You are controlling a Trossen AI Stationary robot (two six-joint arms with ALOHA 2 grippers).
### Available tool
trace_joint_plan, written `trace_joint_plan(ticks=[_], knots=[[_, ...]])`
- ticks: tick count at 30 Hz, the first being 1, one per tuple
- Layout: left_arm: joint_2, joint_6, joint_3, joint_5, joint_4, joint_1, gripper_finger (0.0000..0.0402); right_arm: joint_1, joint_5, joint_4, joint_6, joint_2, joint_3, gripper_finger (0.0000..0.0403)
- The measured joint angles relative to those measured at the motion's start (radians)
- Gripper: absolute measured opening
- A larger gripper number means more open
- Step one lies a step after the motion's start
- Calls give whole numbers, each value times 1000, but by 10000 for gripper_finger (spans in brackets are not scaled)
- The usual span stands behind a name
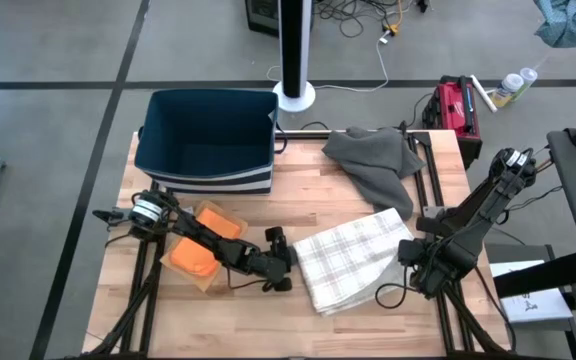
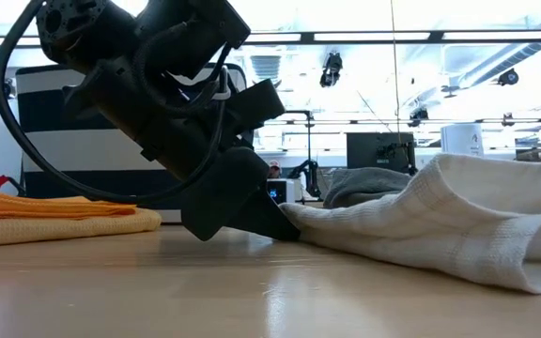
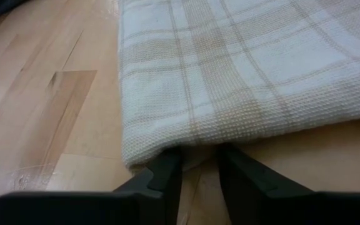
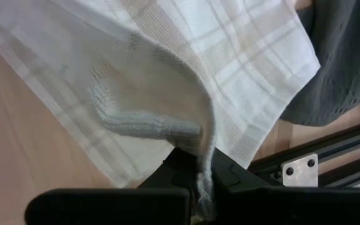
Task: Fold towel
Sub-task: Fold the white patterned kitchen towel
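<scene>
Item: plaid towel, white with tan checks, lying partly folded on the desk toward its front edge, right of centre.
Left claw: lying low at the towel's left edge, fingers standing partly apart with tips tucked under the hem; whether cloth is pinched cannot be told.
Right claw: sitting at the towel's right edge, clamping tight on a pulled-up ridge of the cloth.
Also on the desk: grey cloth lying near the rear right; orange cloth lying front left; dark bin standing rear left.
</scene>
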Motion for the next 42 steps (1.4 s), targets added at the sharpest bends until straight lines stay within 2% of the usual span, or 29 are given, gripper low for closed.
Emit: trace_joint_plan(ticks=[7,19,22,27,32,36,39,42], knots=[[1,0,-1,0,0,1,86,0,-4,-3,-12,0,0,2],[-1,50,-2,-9,-2,2,103,0,-19,-3,22,0,0,7],[-11,79,-2,-9,-21,3,100,0,-24,-4,47,0,0,30],[-68,107,-5,1,-136,5,96,0,-46,-4,54,0,0,100],[-136,110,-8,4,-292,5,103,0,-92,-5,58,0,0,171],[-191,59,-8,5,-458,-1,107,0,-109,15,91,0,5,209],[-235,-9,-8,40,-510,-28,106,2,-88,175,103,1,10,221],[-251,-84,-8,106,-427,-101,101,24,23,404,52,37,-1,213]])
